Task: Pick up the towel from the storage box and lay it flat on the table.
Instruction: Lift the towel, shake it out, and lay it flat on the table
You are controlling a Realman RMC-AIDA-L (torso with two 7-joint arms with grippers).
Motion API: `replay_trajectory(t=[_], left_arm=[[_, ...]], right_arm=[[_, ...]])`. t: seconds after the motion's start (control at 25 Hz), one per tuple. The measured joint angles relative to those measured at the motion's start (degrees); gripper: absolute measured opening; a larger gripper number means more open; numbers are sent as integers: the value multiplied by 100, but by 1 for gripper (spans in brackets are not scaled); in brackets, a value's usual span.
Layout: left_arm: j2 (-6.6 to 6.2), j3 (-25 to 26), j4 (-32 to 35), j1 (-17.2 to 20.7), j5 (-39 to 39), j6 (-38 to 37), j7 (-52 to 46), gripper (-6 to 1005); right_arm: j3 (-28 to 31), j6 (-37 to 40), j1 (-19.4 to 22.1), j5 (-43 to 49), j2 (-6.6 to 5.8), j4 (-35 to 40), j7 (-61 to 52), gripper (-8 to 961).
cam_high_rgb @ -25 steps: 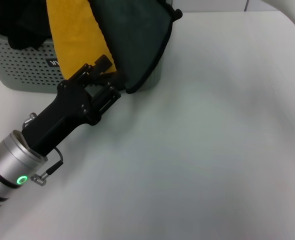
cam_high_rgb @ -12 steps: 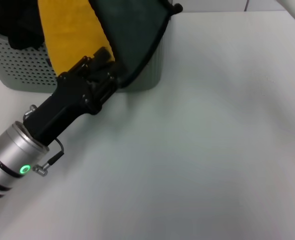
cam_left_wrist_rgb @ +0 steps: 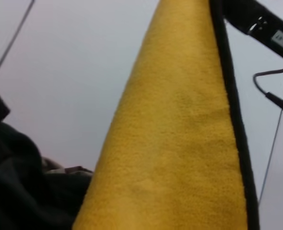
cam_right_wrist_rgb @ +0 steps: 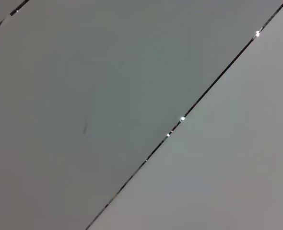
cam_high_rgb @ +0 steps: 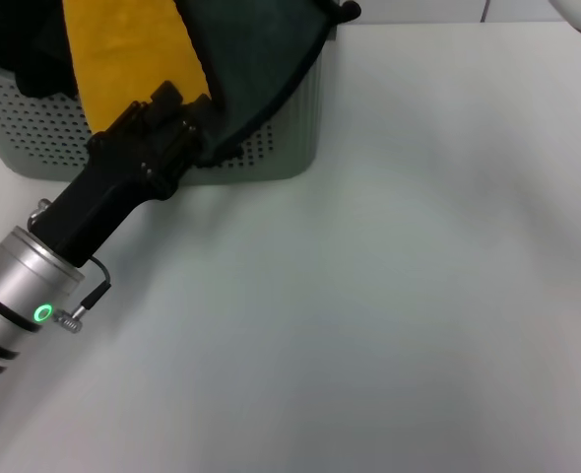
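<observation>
Since a second ago our left gripper [cam_high_rgb: 187, 113] has slid up and left along the front wall of the storage box [cam_high_rgb: 290, 148], and its fingers are part open at the lower edge of the towel [cam_high_rgb: 256, 59], which hangs over the box's front, yellow face beside teal. To do this well, we judge we should first close the fingers on the cloth and draw it clear of the rim before spreading it on the table [cam_high_rgb: 419, 296]. Fingertips are buried in cloth, the towel's top is cut off, and our right gripper is out of sight.
</observation>
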State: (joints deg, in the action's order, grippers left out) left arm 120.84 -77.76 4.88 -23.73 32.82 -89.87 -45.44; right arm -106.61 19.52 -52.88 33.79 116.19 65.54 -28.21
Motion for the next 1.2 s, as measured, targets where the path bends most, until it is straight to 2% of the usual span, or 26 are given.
replay_trajectory(t=[0.28, 0.48, 0.6, 0.84, 1.08, 1.2], left_arm=[[0, -3, 1, -11, 21, -84, -32, 579], [0, -27, 72, 156, 38, -729, -34, 579], [0, -168, 75, 185, 40, -871, -24, 579], [0, -230, 18, 84, -18, -629, 1, 579], [0, -231, 12, -146, -81, -62, -46, 579], [0, -231, 22, -167, -90, -51, -47, 579]], right_arm=[[21, -105, -48, -36, 0, -27, 0, 20], [32, -111, -55, -39, 0, -57, 0, 21], [47, -117, -131, -43, 0, -129, 0, 21], [42, -125, -437, -238, 0, -350, 2, 21], [50, -115, -464, -259, 0, -383, 5, 22], [50, -117, -465, -259, 0, -384, 6, 22]])
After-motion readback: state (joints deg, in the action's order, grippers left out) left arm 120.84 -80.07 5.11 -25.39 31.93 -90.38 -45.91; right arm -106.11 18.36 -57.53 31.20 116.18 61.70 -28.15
